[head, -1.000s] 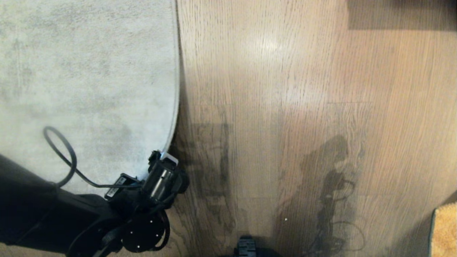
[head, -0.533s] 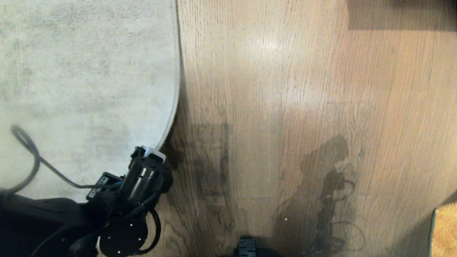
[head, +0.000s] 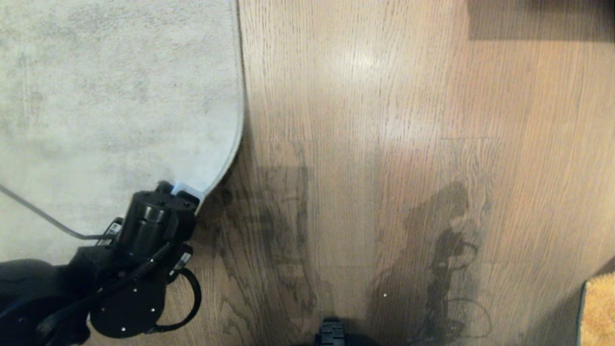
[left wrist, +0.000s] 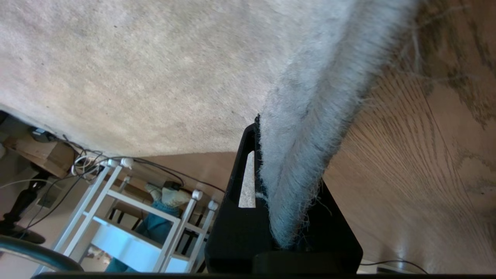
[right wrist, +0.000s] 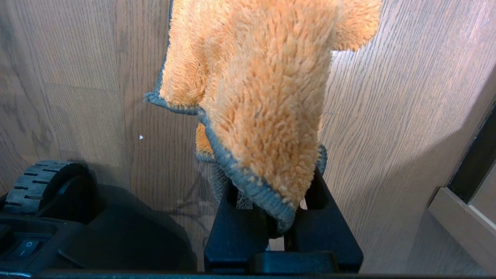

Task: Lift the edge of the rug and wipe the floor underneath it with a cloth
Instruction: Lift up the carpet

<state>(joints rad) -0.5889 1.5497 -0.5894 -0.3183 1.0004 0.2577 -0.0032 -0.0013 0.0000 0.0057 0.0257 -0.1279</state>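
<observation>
left gripper (head: 185,194) pulled back, clamping rug edge (head: 226,166)

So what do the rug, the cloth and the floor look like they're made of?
Rug edge: light grey short-pile textile, fuzzy with stray fibres.
Cloth: fluffy orange microfibre-like plush, dark stitched trim.
Floor: brown wood-grain planks with a soft sheen; whether real wood or laminate can't be told.

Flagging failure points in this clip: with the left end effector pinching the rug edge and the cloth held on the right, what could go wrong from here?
1. The left end effector pinches only the fringe of the rug edge; the pile could slip out.
2. The floor beneath looks barely exposed, leaving little room to wipe.
3. The cloth hangs from one corner in the right end effector, so it may bunch when wiping.
</observation>
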